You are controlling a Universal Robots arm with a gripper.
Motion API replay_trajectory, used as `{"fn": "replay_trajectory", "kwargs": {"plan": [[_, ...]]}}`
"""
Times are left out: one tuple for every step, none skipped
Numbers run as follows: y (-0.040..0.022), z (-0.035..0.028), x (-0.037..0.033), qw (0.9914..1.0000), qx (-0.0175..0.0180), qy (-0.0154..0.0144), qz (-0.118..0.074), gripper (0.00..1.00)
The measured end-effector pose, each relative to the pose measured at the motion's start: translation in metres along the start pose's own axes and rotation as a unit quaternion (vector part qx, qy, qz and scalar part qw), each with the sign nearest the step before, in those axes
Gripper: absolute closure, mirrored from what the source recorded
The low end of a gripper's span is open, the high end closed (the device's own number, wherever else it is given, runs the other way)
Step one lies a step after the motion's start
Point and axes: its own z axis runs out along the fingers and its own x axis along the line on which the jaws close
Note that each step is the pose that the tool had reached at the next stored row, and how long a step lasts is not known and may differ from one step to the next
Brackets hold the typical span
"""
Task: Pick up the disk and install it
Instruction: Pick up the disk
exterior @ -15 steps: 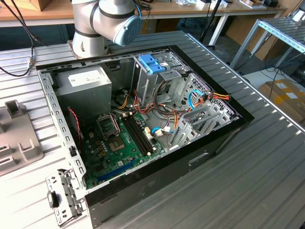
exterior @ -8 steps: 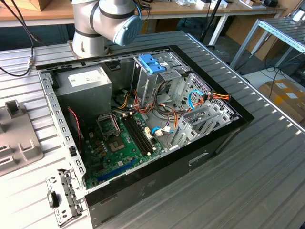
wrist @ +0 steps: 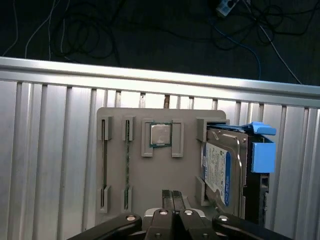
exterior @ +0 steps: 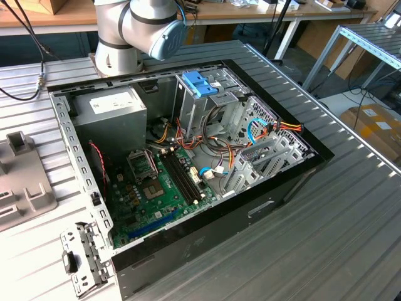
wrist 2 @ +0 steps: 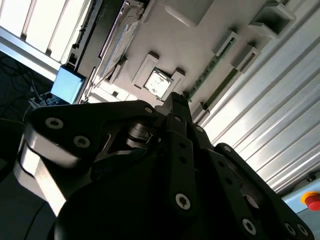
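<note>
Exterior view: open computer case (exterior: 263,210) mid-table; holder tray (exterior: 25,188) well apart, at exterior view's left edge.

Second wrist view: gripper (wrist 2: 178,100) fingers pressed together, empty, above holder tray (wrist 2: 200,45).

First wrist view: disk (wrist: 222,170) seated in holder tray's end bay, past chip (wrist: 160,134). Disk offset sideways from gripper (wrist: 173,194); long axis parallel to tray slots.
</note>
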Motion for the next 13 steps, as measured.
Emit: {"fn": "replay_trajectory", "kwargs": {"plan": [[0.0,0.0,0.0,1.0,0.0,0.0,0.0,0.89],[0.0,0.0,0.0,1.0,0.0,0.0,0.0,0.89],[0.0,0.0,0.0,1.0,0.0,0.0,0.0,0.89],[0.0,0.0,0.0,1.0,0.0,0.0,0.0,0.89],[0.0,0.0,0.0,1.0,0.0,0.0,0.0,0.89],[0.0,0.0,0.0,1.0,0.0,0.0,0.0,0.83],[0.0,0.0,0.0,1.0,0.0,0.0,0.0,0.76],[0.0,0.0,0.0,1.0,0.0,0.0,0.0,0.71],[0.0,0.0,0.0,1.0,0.0,0.0,0.0,0.64],[0.0,0.0,0.0,1.0,0.0,0.0,0.0,0.64],[0.0,0.0,0.0,1.0,0.0,0.0,0.0,0.58],[0.0,0.0,0.0,1.0,0.0,0.0,0.0,0.52],[0.0,0.0,0.0,1.0,0.0,0.0,0.0,0.52]]}}
